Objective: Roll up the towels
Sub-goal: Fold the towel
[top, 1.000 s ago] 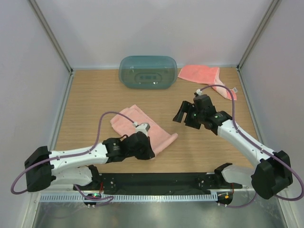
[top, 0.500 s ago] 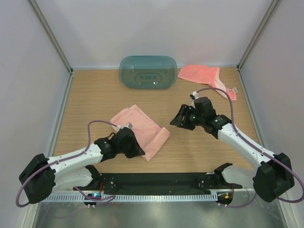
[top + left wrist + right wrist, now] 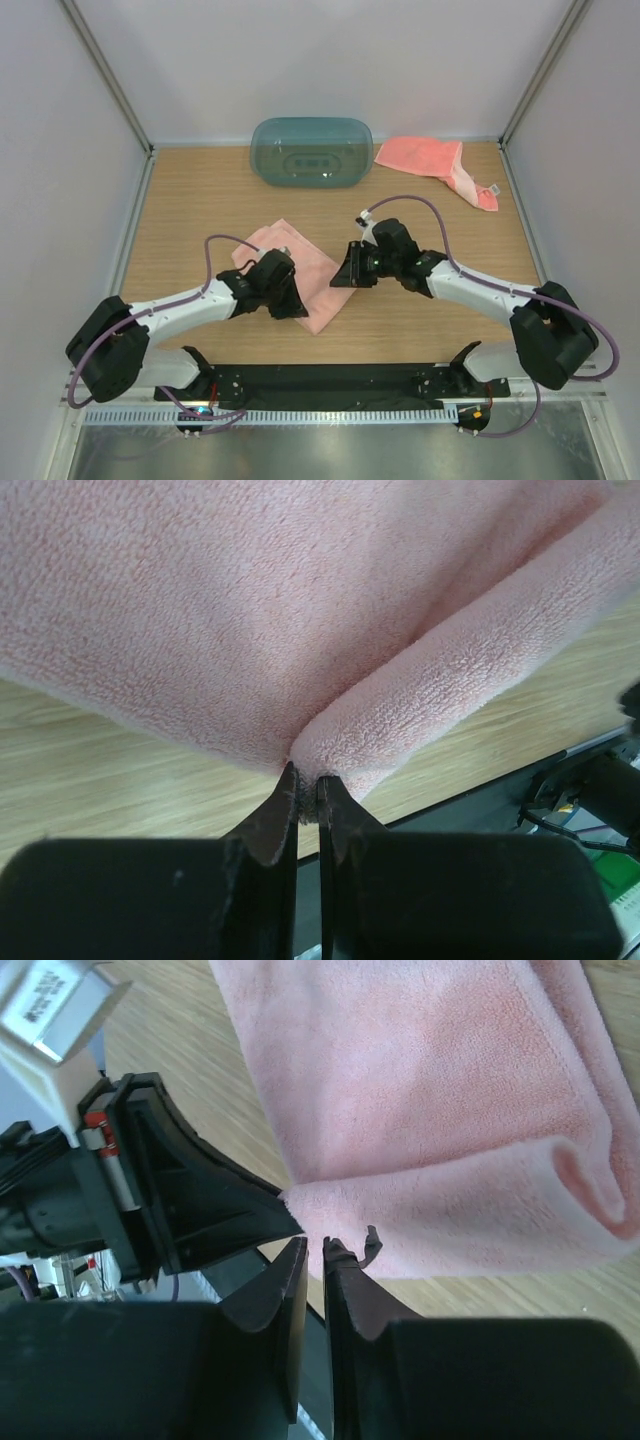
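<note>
One salmon-pink towel [image 3: 310,258] lies mid-table, its near edge folded over into a thick roll [image 3: 470,670] [image 3: 470,1210]. My left gripper [image 3: 297,306] [image 3: 305,778] is shut on the towel, pinching the end of that rolled edge. My right gripper [image 3: 339,279] [image 3: 312,1243] is at the towel's right side. Its jaws are drawn together to a thin slit, the tips at the rolled edge, with nothing visible between them. In the right wrist view the left gripper's fingers [image 3: 215,1210] hold the roll's corner just beside my right tips. A second towel [image 3: 428,158] lies crumpled at the back right.
A translucent teal oval tub [image 3: 311,152] stands at the back centre. A black rail [image 3: 330,382] runs along the table's near edge between the arm bases. Grey walls close in the wooden table [image 3: 190,210] on three sides.
My right gripper has swung left and down to the towel and closed from wide open. My left gripper has carried the towel's edge, so the towel is now folded shorter.
</note>
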`<move>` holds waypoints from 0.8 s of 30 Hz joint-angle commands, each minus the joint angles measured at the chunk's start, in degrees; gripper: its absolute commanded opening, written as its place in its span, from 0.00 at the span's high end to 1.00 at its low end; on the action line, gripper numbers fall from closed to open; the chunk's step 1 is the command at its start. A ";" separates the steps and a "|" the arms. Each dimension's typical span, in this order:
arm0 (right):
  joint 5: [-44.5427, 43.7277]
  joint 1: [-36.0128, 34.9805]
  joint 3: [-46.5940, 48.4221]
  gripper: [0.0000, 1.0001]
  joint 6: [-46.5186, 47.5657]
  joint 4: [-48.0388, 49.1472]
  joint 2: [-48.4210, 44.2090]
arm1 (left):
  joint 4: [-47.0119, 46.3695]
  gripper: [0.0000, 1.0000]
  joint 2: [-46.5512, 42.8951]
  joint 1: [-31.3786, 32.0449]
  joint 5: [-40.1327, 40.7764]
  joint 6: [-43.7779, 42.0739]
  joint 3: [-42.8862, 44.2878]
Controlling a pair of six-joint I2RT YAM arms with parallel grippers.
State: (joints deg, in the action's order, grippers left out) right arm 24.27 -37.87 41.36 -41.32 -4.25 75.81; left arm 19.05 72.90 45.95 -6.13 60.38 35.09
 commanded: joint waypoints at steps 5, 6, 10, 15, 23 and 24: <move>-0.80 -0.37 0.21 0.82 0.89 8.29 7.58 | 4.51 0.97 2.24 -2.01 0.94 -6.24 4.11; -0.98 -0.37 0.03 0.83 1.15 8.73 8.47 | 4.51 0.97 2.16 -2.53 1.03 -6.33 3.85; -1.42 -0.19 -0.49 0.85 1.24 11.98 12.60 | 4.60 0.96 2.50 -4.55 0.77 -6.50 2.00; 0.86 1.74 -0.41 0.85 1.07 16.90 17.52 | 4.50 0.96 3.82 -5.70 0.42 -7.99 1.12; 0.69 8.68 -2.87 0.87 2.82 16.38 20.60 | 5.56 0.82 4.18 -6.49 2.44 -9.75 1.30; 0.43 9.56 -3.39 0.87 3.00 15.77 20.78 | 5.74 0.80 3.74 -6.49 2.87 -9.84 1.03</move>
State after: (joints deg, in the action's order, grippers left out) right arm 27.51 -31.05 39.66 -40.77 11.86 95.00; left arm 21.67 76.79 40.12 -5.93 52.95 37.15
